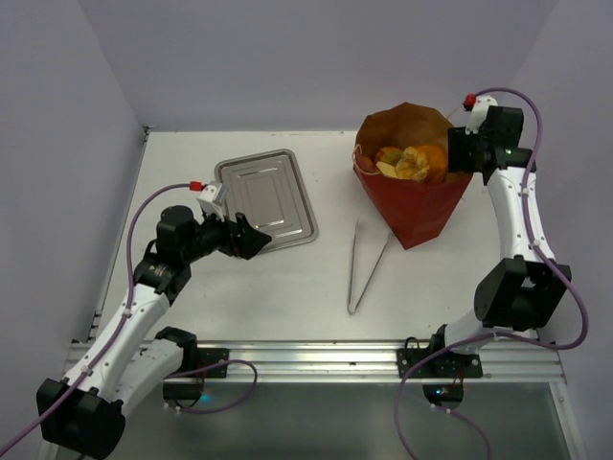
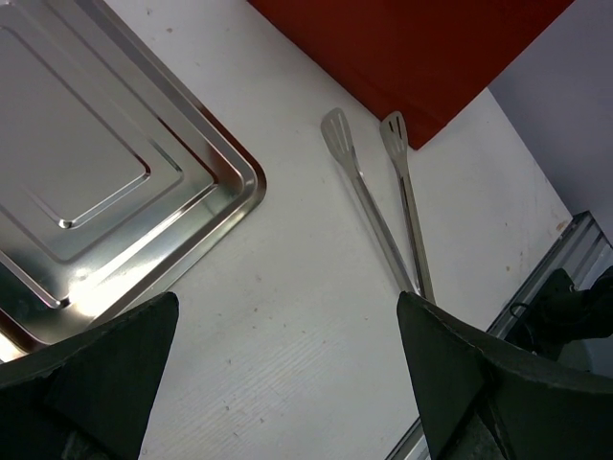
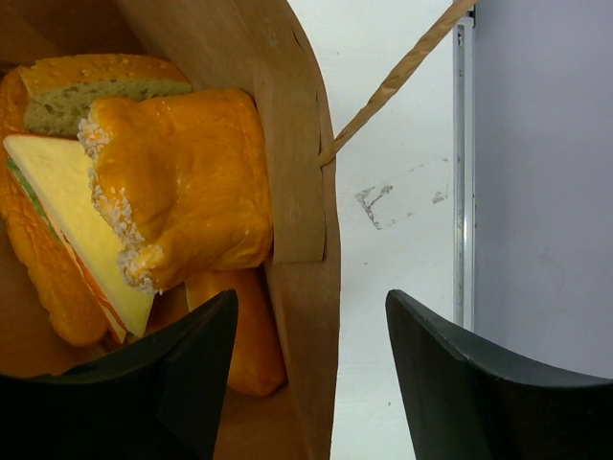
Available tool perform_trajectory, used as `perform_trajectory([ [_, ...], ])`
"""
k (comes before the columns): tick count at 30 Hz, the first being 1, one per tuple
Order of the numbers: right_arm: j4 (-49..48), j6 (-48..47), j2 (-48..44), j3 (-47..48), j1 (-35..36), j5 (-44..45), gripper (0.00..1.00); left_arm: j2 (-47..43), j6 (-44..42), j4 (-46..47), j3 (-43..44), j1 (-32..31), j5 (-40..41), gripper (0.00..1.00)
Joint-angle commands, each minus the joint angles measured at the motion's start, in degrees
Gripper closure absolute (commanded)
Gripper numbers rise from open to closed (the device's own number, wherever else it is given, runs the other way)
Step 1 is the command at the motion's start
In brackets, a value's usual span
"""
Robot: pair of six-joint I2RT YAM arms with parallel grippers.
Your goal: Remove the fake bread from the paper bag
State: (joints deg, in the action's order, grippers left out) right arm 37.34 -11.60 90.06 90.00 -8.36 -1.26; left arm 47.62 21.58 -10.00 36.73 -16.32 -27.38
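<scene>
Fake bread [image 1: 412, 161] all sits inside the paper bag [image 1: 414, 206] at 1 o'clock, so nothing's out yet (zero progress, I'd say). Right gripper [image 3: 311, 331] is spread wide astride the bag's rim, left gripper [image 2: 287, 379] is spread too, both empty.

Bright, even overhead light fills my three views, with soft, short shadows on the white table [image 1: 287, 287]. Glare streaks the metal tray [image 2: 115, 192]. In the right wrist view, the dark fingers [image 3: 144, 383] sit slightly out of focus at the near edge.

tray [image 1: 266, 198]: flat on table [image 1: 287, 287] | tongs [image 1: 367, 266]: lying near tray, apart
</scene>
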Motion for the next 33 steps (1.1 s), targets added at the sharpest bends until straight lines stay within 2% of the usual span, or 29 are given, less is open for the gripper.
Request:
perform_trajectory([
  [1,-3.9,3.0,-2.4,-1.8,-0.1,-0.2,0.38,-0.9,0.7,3.2,-0.2,-0.4,-1.7,0.0],
  [3,-4.6,3.8,-2.6,-2.7,-0.1,0.5,0.39,-1.1,0.7,3.2,-0.3,-0.4,-1.7,0.0],
  [9,-5.2,5.8,-2.6,-3.5,0.0,1.1,0.54,-1.2,1.2,3.6,-0.6,-0.4,-2.5,0.0],
  [14,-5.3,5.3,-3.4,-3.3,-0.1,-1.5,0.79,-0.3,3.4,6.4,-0.9,-1.3,-4.6,0.0],
  [15,-5.2,4.9,-3.6,-3.1,-0.1,-2.0,0.82,0.3,3.6,6.7,-0.8,-2.6,-4.5,0.0],
  [16,-5.7,4.6,-3.8,-2.8,-0.1,-2.3,0.91,0.7,4.2,7.1,-0.7,-3.5,-4.4,0.0],
  [18,-6.4,3.3,-4.9,-1.9,0.0,-3.2,1.0,2.3,4.8,7.8,-0.6,-6.5,-2.9,0.0],
  [25,-12.5,-0.9,-10.4,-1.4,0.0,-3.9,1.0,8.0,7.7,8.9,-1.3,-16.1,5.0,0.0],
  [33,-16.8,-4.5,-21.0,-15.9,2.4,-7.5,1.0,19.9,13.2,16.0,-1.7,-30.2,18.2,0.0],
])
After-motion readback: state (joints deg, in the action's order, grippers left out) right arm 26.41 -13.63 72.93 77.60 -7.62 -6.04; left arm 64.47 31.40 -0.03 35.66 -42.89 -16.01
